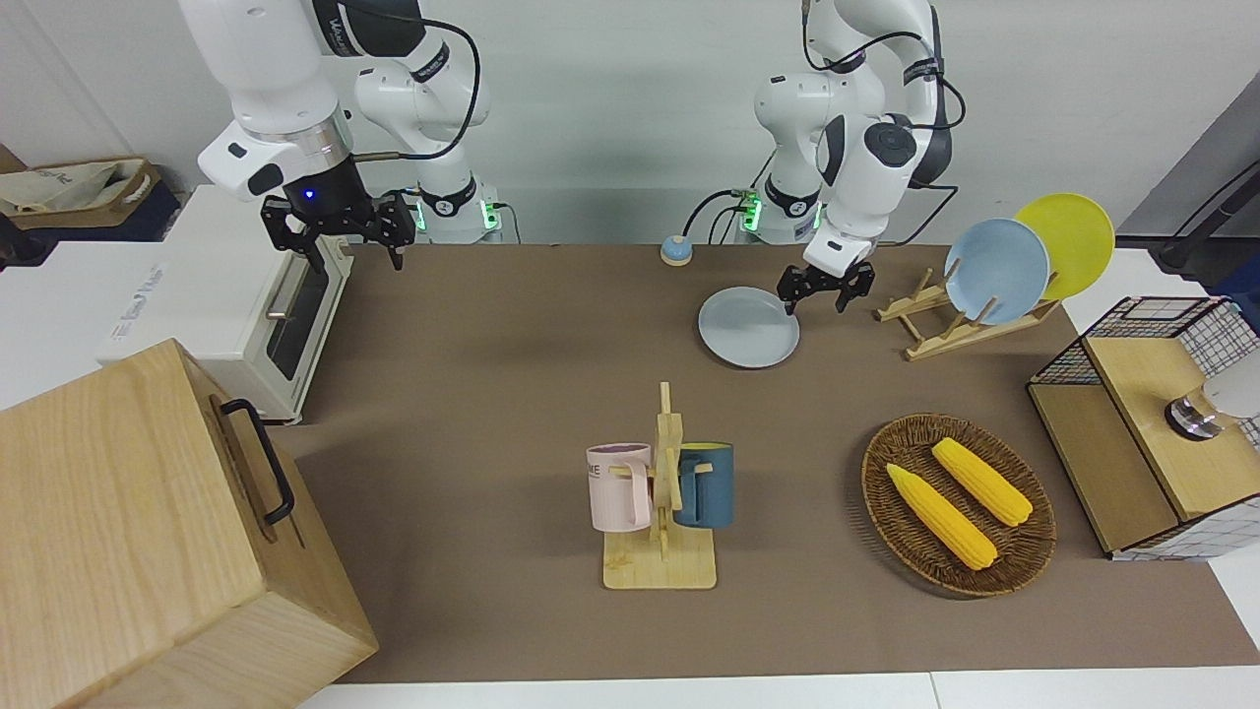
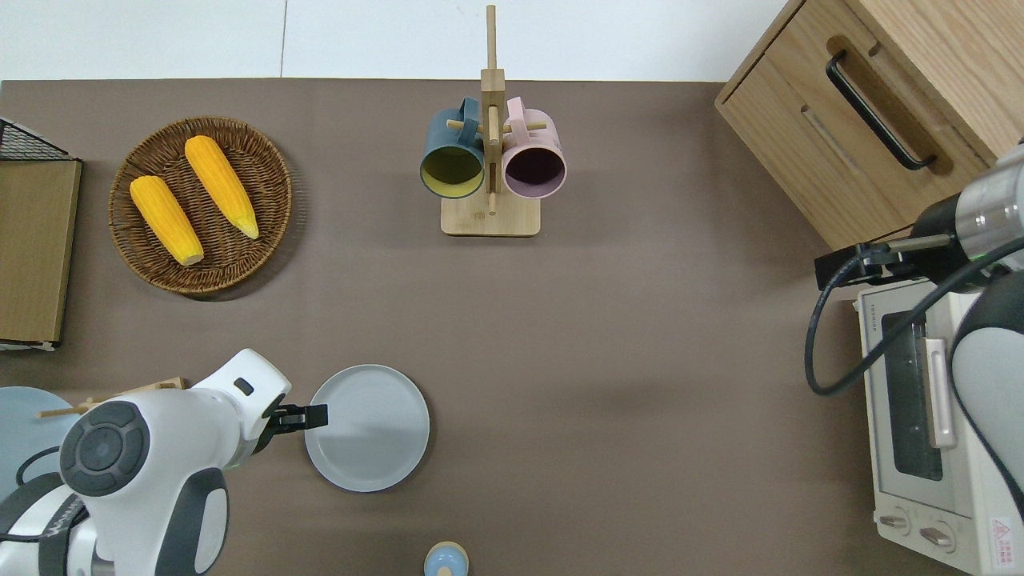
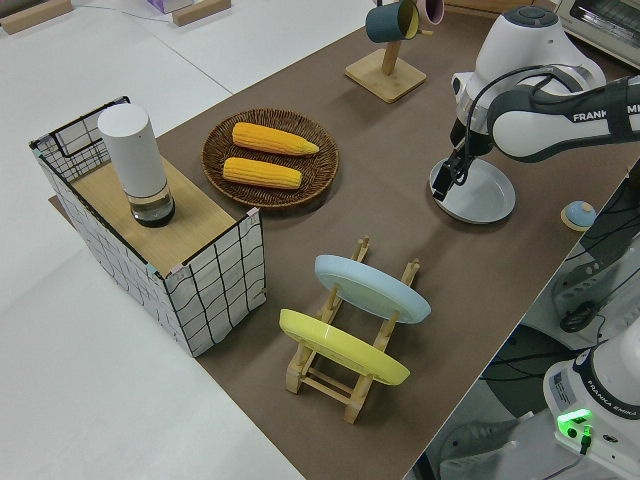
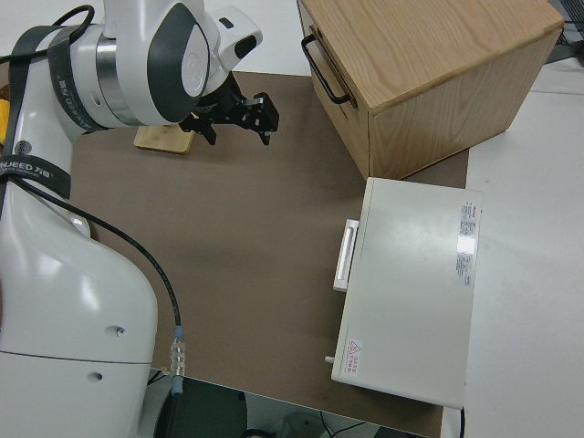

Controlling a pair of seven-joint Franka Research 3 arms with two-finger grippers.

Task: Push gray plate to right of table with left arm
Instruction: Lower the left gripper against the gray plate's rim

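The left gripper [image 2: 308,416], fingers parted and empty, is set at nine o'clock of the gray plate [image 2: 367,428], near the robots' table [image 2: 608,384] edge. The plate could be overridden if pressed from above; the right arm is parked.

The left arm [image 2: 136,472] covers most of the wooden plate rack [image 2: 104,394] at the lower left of the overhead view. The sky-blue plate [image 2: 20,428] there is cut off by the edge. The toaster oven [image 2: 928,432] at the lower right is partly under the right arm [image 2: 988,376].
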